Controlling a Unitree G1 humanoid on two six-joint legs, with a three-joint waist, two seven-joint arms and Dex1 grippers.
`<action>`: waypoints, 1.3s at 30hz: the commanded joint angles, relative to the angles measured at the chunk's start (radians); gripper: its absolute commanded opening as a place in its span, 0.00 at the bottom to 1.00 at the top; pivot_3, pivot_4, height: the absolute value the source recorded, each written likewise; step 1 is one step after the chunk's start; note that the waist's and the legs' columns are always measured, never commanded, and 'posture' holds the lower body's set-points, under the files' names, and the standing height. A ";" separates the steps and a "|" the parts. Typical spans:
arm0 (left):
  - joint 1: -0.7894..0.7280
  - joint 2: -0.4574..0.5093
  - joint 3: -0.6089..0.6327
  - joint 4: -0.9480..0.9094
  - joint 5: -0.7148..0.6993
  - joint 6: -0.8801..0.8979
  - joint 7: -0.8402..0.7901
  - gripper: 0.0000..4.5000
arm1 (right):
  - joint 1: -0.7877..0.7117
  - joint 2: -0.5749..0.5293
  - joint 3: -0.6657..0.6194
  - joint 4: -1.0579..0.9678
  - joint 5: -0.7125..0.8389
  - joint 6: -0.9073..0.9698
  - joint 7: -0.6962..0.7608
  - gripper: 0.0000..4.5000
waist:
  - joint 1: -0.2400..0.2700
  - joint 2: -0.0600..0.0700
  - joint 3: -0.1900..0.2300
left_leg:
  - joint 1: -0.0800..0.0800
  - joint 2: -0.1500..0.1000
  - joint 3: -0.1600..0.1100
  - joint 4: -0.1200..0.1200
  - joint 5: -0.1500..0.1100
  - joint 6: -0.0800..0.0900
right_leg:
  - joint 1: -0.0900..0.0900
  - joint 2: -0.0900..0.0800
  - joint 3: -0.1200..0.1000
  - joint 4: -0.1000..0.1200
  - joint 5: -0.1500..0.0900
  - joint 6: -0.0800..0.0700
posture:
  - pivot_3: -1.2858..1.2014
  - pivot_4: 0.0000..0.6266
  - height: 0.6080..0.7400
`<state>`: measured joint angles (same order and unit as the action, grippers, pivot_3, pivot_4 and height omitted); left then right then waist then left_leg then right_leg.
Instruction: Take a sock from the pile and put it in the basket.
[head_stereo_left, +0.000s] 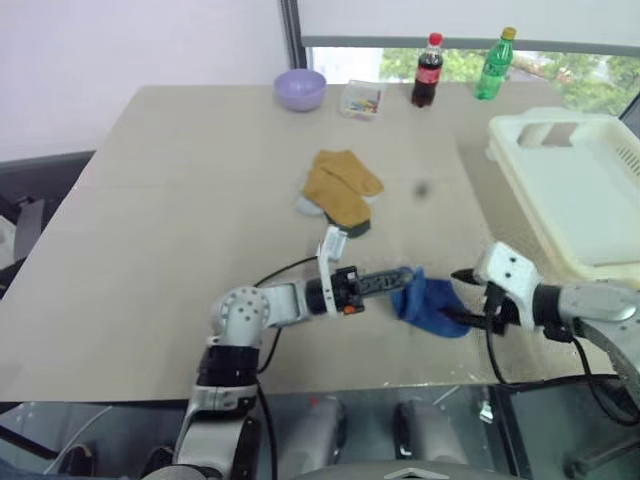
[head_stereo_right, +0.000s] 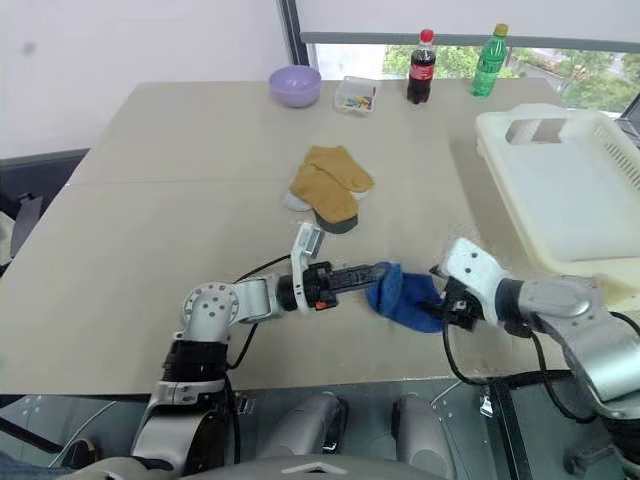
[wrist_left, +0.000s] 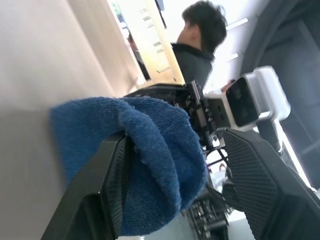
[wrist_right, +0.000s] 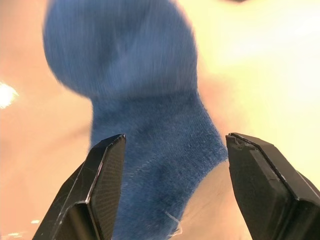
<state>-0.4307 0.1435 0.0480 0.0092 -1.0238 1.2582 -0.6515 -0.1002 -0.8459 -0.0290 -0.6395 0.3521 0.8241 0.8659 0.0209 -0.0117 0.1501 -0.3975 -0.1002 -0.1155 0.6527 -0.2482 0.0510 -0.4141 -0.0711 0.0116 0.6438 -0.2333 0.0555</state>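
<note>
A blue sock (head_stereo_left: 432, 308) is found on the near part of the tabletop (head_stereo_left: 180, 230), directly between the two end effectors. The left end effector (head_stereo_left: 398, 281) is seen with its jaws apart and the sock draped over one finger, not clamped. The right end effector (head_stereo_left: 468, 300) is seen part open with the sock's edge between its jaws, gripping nothing. The sock's long axis appears to run left to right. The basket (head_stereo_left: 585, 190) is located far right, nearer the right arm. The pile (head_stereo_left: 340, 190) lies beyond, mid-table.
</note>
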 joint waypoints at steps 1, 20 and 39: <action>-0.027 -0.015 -0.041 -0.001 0.006 -0.003 -0.026 0.68 | 0.039 0.001 -0.109 -0.071 0.084 0.051 -0.009 0.73 | 0.001 0.000 0.000 | 0.000 0.000 0.000 0.000 0.000 0.000 | 0.000 0.000 0.000 0.000 0.000 0.000 | 0.52 0.24 1.00; -0.108 -0.075 -0.137 0.191 0.153 -0.101 -0.142 0.70 | -0.023 0.089 -0.167 -0.171 0.336 0.361 -0.274 0.99 | 0.016 0.000 0.000 | 0.000 0.000 0.000 0.000 0.000 0.000 | 0.000 0.000 0.000 0.000 0.000 0.000 | 0.52 0.24 1.00; -0.086 -0.080 -0.122 0.175 0.169 -0.115 -0.148 0.70 | 0.059 0.248 -0.139 0.012 0.337 0.454 -0.421 0.80 | 0.016 0.000 0.000 | 0.000 0.000 0.000 0.000 0.000 0.000 | 0.000 0.000 0.000 0.000 0.000 0.000 | 0.52 0.24 1.00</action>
<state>-0.5190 0.0717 -0.0780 0.2081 -0.8520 1.1518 -0.7830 -0.0520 -0.6169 -0.1529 -0.6397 0.6539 1.2600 0.4535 0.0367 -0.0118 0.1501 -0.3977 -0.1000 -0.1152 0.6529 -0.2481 0.0513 -0.4142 -0.0707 0.0121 0.6439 -0.2333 0.0555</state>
